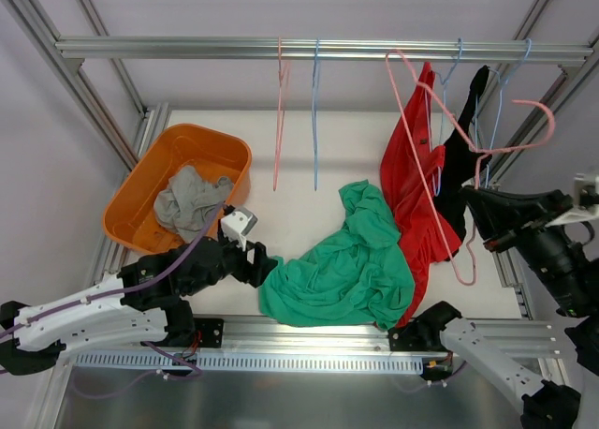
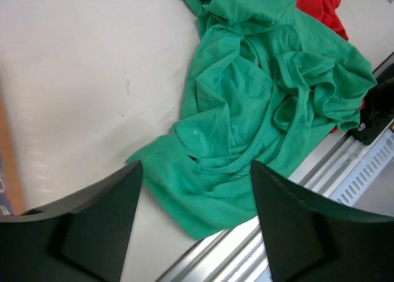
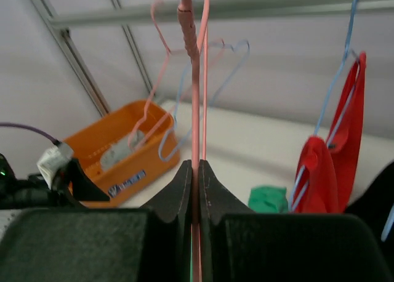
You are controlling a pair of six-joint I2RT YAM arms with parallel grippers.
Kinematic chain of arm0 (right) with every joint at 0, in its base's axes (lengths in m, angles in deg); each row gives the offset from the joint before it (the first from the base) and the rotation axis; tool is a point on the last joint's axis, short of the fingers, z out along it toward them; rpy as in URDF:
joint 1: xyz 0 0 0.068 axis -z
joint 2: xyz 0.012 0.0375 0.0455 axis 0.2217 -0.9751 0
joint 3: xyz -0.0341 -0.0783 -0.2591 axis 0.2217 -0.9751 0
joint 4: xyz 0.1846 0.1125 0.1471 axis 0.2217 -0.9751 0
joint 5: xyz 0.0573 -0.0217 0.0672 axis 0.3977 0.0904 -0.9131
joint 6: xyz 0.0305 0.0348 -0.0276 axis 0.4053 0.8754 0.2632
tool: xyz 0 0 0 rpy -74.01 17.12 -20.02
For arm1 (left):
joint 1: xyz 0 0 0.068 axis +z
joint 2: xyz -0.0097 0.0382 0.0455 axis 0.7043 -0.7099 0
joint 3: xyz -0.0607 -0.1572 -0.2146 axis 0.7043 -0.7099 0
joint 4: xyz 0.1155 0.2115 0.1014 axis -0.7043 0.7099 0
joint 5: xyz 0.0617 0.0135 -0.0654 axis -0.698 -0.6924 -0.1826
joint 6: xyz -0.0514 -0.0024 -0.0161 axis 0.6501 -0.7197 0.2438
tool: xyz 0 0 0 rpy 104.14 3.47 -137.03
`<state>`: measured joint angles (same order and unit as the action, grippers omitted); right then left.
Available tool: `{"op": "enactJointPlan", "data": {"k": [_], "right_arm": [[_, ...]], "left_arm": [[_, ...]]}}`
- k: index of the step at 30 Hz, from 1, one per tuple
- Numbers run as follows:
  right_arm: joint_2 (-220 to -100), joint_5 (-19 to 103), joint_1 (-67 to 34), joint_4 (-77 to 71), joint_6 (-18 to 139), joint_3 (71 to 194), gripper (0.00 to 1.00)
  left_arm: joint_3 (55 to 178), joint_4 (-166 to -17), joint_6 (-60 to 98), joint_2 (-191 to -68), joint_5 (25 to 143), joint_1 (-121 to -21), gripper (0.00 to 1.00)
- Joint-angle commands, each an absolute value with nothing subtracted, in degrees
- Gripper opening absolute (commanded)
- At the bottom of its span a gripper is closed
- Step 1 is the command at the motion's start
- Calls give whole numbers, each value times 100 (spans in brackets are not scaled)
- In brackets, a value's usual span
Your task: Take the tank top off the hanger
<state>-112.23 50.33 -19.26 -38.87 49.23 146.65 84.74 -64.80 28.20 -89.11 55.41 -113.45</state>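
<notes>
The green tank top (image 1: 346, 260) lies crumpled on the table near the front edge; it also shows in the left wrist view (image 2: 258, 109). My right gripper (image 1: 475, 204) is shut on the wire of a pink hanger (image 1: 547, 110) and holds it tilted in the air at the right, off the rail. In the right wrist view the pink wire (image 3: 194, 109) runs up from between my closed fingers (image 3: 196, 171). My left gripper (image 1: 267, 265) is open and empty, low over the table at the top's left corner (image 2: 197, 165).
A red garment (image 1: 412, 185) and a black one (image 1: 459, 167) hang on blue hangers at the right. A pink hanger (image 1: 279, 120) and a blue hanger (image 1: 315, 120) hang bare from the rail (image 1: 187, 47). An orange bin (image 1: 150, 176) holds grey cloth (image 1: 187, 202).
</notes>
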Motion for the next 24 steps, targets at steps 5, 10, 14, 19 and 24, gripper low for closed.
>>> {"op": "enactJointPlan", "data": {"k": [5, 10, 14, 19, 24], "right_arm": [[-12428, 5621, -1936, -5674, 4795, 14819, 0], [-13211, 5946, -1944, -5315, 4698, 15179, 0], [-14028, 6184, -1997, -5121, 4654, 15959, 0], [-15101, 6612, -2260, -4910, 4558, 16778, 0], [-15840, 7053, -2383, -4665, 4575, 17420, 0]], "left_arm": [[8766, -5938, 2890, -8759, 5261, -11385, 99], [9284, -5375, 2942, -8960, 5918, -11385, 99], [9488, -4821, 2907, -9163, 6044, -11385, 99], [9338, -4724, 3003, -9059, 5798, -11385, 99], [9285, -4706, 3083, -8742, 5709, -11385, 99]]}}
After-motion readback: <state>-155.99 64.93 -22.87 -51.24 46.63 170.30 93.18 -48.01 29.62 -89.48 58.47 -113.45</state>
